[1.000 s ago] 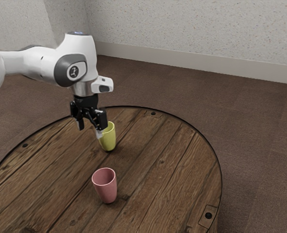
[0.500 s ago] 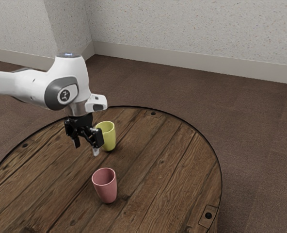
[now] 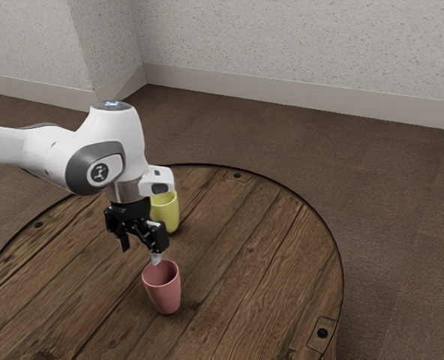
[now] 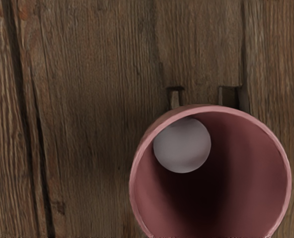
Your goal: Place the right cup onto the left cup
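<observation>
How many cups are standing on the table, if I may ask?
2. The pink cup stands by my gripper, nearer the exterior camera; the yellow cup stands farther off, partly behind the arm. The table runs out of view, so others may be hidden.

right cup point(image 3: 166, 298): on table point(image 3: 259, 255) | left cup point(image 3: 170, 213): on table, behind it, exterior view

A round table point(image 3: 244, 255) of brown wooden planks has a brown floor point(image 3: 402, 225) beyond it. A thin black band point(image 3: 342, 262) runs along its edge, with dark round studs point(image 3: 322, 333) just inside. Behind, a pale speckled wall point(image 3: 297, 45) meets a plain light baseboard point(image 3: 297, 95); toward the exterior view's left, the wall turns a corner.
</observation>
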You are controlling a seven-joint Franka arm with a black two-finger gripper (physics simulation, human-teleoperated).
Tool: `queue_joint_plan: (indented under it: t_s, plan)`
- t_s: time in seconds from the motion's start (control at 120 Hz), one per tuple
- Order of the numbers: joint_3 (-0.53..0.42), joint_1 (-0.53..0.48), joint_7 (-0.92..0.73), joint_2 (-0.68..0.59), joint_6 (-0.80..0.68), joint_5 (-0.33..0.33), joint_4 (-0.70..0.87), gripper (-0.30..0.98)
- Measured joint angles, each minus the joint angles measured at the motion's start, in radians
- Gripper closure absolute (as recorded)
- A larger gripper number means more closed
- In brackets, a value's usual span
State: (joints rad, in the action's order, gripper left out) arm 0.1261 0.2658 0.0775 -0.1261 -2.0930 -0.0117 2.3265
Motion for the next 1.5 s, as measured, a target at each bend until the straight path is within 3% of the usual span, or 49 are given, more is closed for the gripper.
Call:
queue_joint_plan:
  t_s: [0.533,0.8,1.2,1.5]
  plan:
    - [-0.027,0.102,0.052,0.055,-0.027,-0.006,-0.006,0.05]
    - [-0.036,0.113,0.062,0.151,-0.032,-0.025,-0.101,0.05]
    - [-0.035,0.065,0.071,0.175,-0.039,-0.035,-0.089,0.05]
    - [-0.036,0.094,0.08,0.181,-0.06,-0.037,-0.064,0.05]
